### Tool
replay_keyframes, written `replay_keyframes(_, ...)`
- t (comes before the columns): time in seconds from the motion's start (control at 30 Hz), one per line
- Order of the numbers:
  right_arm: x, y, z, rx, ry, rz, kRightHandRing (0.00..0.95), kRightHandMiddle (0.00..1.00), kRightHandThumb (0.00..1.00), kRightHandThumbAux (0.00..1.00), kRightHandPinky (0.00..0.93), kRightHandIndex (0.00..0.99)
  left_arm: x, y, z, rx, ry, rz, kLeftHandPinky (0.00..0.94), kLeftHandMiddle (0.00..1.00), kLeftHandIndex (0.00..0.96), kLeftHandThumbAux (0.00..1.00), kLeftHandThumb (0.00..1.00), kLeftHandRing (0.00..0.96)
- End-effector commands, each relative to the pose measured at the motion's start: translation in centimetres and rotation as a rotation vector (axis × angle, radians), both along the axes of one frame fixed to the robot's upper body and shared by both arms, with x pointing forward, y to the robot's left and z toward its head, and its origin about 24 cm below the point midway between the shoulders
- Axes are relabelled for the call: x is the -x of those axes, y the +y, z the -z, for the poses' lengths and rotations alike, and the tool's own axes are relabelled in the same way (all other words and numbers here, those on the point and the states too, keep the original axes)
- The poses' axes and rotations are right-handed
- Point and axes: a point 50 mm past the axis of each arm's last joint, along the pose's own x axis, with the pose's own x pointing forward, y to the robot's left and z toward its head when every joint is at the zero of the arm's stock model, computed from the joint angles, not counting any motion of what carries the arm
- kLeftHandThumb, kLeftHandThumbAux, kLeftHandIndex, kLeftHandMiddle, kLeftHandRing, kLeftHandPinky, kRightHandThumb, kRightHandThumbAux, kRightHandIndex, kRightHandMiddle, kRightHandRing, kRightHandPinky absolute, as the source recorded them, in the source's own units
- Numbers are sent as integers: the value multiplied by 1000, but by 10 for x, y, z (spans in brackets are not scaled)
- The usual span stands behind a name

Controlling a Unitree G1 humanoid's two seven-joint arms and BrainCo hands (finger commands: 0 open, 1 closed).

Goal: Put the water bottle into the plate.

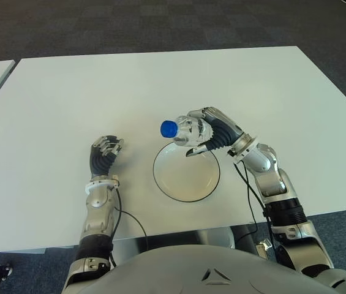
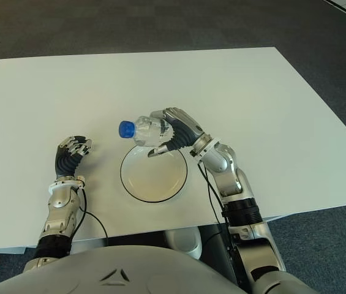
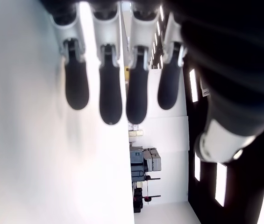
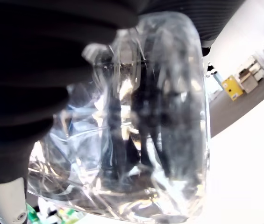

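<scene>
Right hand (image 1: 212,131) wrapped around the clear water bottle (image 1: 184,130), blue cap (image 1: 168,128) pointing away from its palm toward the left hand (image 1: 104,153), plate (image 1: 187,173) just beneath on the table (image 1: 160,79), left fingers (image 3: 110,95) loosely curled, holding nothing

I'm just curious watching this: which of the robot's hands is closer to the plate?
Right. The right hand holds the water bottle over the far rim of the plate; the left hand shows apart, to the plate's left.
</scene>
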Motion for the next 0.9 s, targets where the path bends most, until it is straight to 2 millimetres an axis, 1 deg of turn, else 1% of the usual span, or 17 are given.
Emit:
replay_keyframes(0.03,4,1,-1,68,-32,54,880,893,711,717,870,439,7,-3,10,29,50,10,504,476,420,675,833,520)
replay_keyframes(0.17,5,1,-1,104,-33,86,867,876,712,717,848,440,8,-2,10,27,49,9,498,476,421,675,833,518)
replay_keyframes(0.37,6,2,-1,145,-22,116,861,863,713,717,864,440,7,-2,10,25,50,6,488,475,421,675,834,514)
replay_keyframes(0.53,4,6,3,241,15,152,865,868,714,717,865,440,8,-3,10,29,46,2,497,476,419,675,833,514)
replay_keyframes(0.67,3,8,5,278,14,166,871,873,713,718,873,439,8,-2,10,29,46,0,499,477,419,675,833,516)
replay_keyframes(0.9,1,12,17,337,31,173,881,884,712,718,879,439,9,-1,11,20,49,-7,497,476,420,675,833,517)
